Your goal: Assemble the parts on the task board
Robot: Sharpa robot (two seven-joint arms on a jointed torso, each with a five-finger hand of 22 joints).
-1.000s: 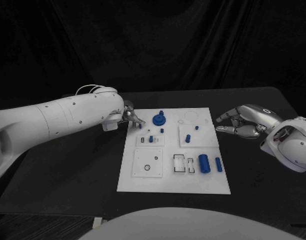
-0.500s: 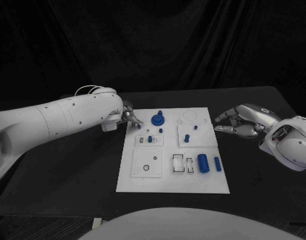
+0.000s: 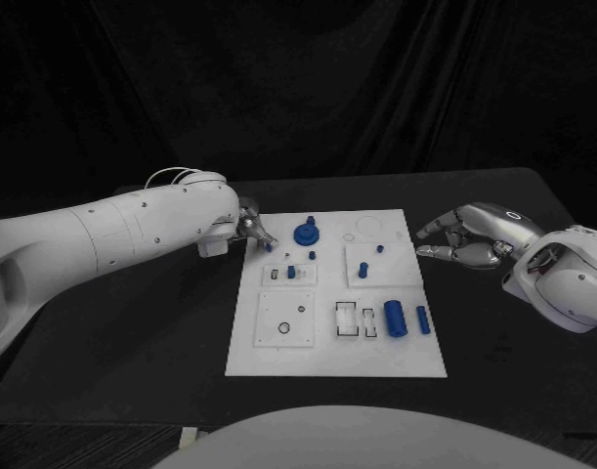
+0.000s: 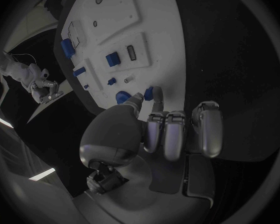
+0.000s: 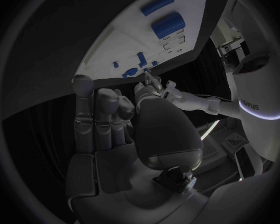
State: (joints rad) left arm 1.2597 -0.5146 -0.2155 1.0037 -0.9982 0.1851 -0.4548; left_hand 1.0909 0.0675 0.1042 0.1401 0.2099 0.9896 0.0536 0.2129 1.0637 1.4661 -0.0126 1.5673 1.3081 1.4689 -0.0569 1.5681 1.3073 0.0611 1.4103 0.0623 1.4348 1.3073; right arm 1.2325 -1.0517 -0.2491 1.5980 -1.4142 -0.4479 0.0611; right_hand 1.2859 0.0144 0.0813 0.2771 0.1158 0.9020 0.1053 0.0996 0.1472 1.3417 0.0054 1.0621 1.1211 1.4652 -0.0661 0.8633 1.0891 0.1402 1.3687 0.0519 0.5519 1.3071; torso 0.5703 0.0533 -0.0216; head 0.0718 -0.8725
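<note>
Two robot hands flank the white task board, which lies flat in the middle of the black counter. No legible writing or brand mark can be made out on the board or its parts.

Nearest on the board, a large blue cylinder and a slimmer blue peg lie side by side at the right, just beside a rectangular recess that appears unfilled. To the left sits a square raised plate with a small ring-shaped hole.

Further back, a square raised plate carries an upright blue pin; a smaller plate to its left carries a blue block.

At the far end, a round blue gear-like part stands on the board.

The left hand is at the board's far left corner, fingers curled in, with a small blue part at its fingertips; whether it is pinched or merely touched cannot be told.

The right hand hovers off the board's right edge, fingers loosely apart, holding nothing.
</note>
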